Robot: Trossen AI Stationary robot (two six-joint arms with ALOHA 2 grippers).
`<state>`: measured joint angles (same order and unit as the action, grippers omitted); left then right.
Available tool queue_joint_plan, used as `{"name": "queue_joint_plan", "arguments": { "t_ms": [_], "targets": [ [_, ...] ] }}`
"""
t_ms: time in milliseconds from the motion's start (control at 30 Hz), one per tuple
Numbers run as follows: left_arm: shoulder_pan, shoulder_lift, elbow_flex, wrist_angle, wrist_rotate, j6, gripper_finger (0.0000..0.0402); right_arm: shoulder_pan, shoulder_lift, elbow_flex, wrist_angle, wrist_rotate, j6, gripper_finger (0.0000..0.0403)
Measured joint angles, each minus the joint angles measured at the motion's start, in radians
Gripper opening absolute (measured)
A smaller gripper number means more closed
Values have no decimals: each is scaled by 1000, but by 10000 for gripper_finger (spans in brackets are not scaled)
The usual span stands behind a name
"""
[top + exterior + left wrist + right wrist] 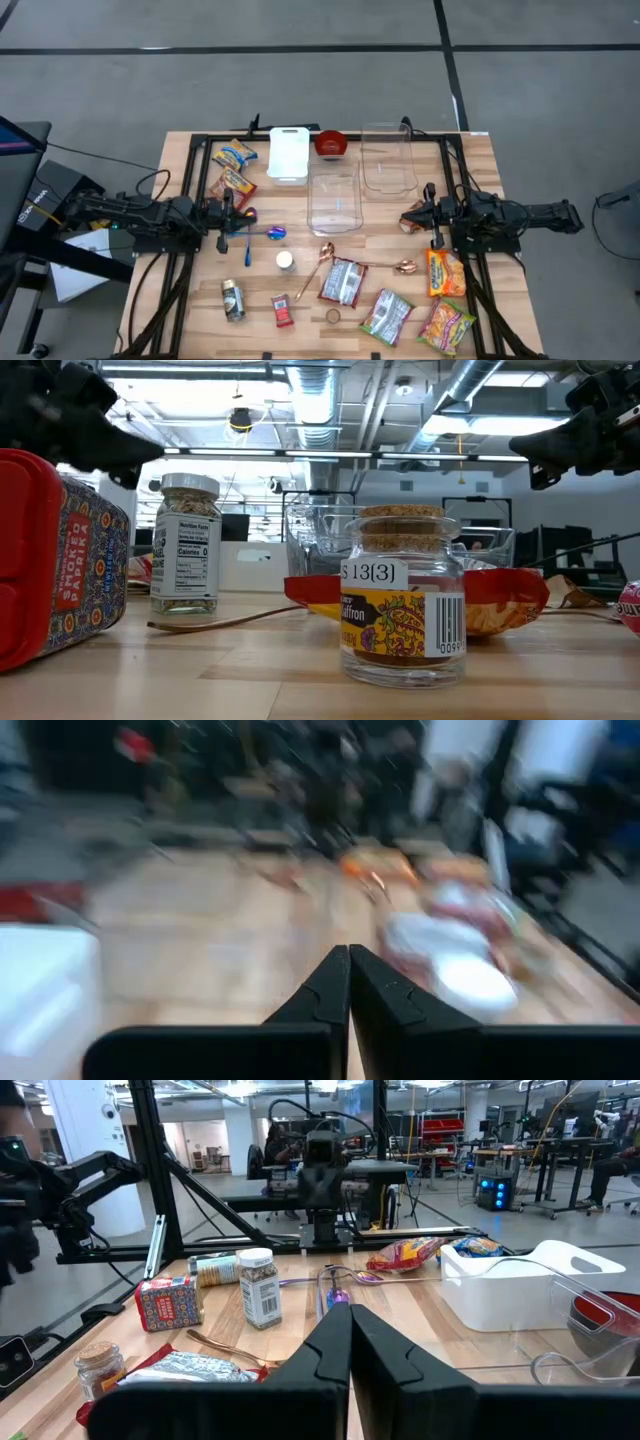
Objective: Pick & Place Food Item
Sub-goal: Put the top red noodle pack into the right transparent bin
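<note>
A wooden table (190,300) stands on a grey floor, with a workshop of racks and ceiling ducts behind it. Food and tableware are strewn over the near half: snack packets, a silver pouch (343,281), a red tin (283,310), a spice jar (233,299), a small corked jar (402,596) and a long spoon (315,268). Toward the back sit two clear bins (334,202), a white bin (288,154) and a red bowl (331,144), likely the places meant to receive whatever is picked.

The task names no particular food item, and nothing is held. The nearest candidates to the right arm are the small orange-brown packet under its fingers and the orange packet (443,272) just in front of it.

The left gripper (240,217) hovers at the left edge, fingers pressed together, empty. The right gripper (408,219) hovers at the right edge beside a clear bin, fingers likewise closed on nothing. Both arms reach in over the sides of the clutter, leaving the middle free.
</note>
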<state>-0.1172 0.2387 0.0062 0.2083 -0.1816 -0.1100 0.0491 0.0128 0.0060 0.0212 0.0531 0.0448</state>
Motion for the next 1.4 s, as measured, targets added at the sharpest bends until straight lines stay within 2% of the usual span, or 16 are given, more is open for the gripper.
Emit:
{"name": "queue_joint_plan", "arguments": {
  "t_ms": [200,267,333,433,567,700,867,967,1133,1300,1400],
  "targets": [
    [1,61,0,454,-127,-444,4,0,0,0,0,0,0,0],
    [1,81,0,603,-184,-527,3,0,0,0,0,0,0,0],
    [1,94,0,751,-236,-548,3,0,0,0,0,0,0,0],
    [1,111,0,914,-276,-483,3,0,0,0,0,0,0,0],
    [1,110,0,1039,-277,-391,2,0,0,0,0,0,0,0],
    [1,110,0,1095,-279,-310,2,-9,0,0,4,23,0,0],
    [1,111,0,1124,-279,-237,2,-30,0,0,53,53,-97,0],
    [1,110,5,1137,-279,-234,2,-33,0,0,192,52,-97,0],
    [1,147,83,1135,-279,-195,2,-28,0,0,562,50,-97,0],
    [1,209,217,1137,-239,-24,2,-42,-1,41,879,80,-105,0],
    [1,247,292,1135,-193,66,2,-53,-1,76,1001,101,-101,0]
  ]
}}
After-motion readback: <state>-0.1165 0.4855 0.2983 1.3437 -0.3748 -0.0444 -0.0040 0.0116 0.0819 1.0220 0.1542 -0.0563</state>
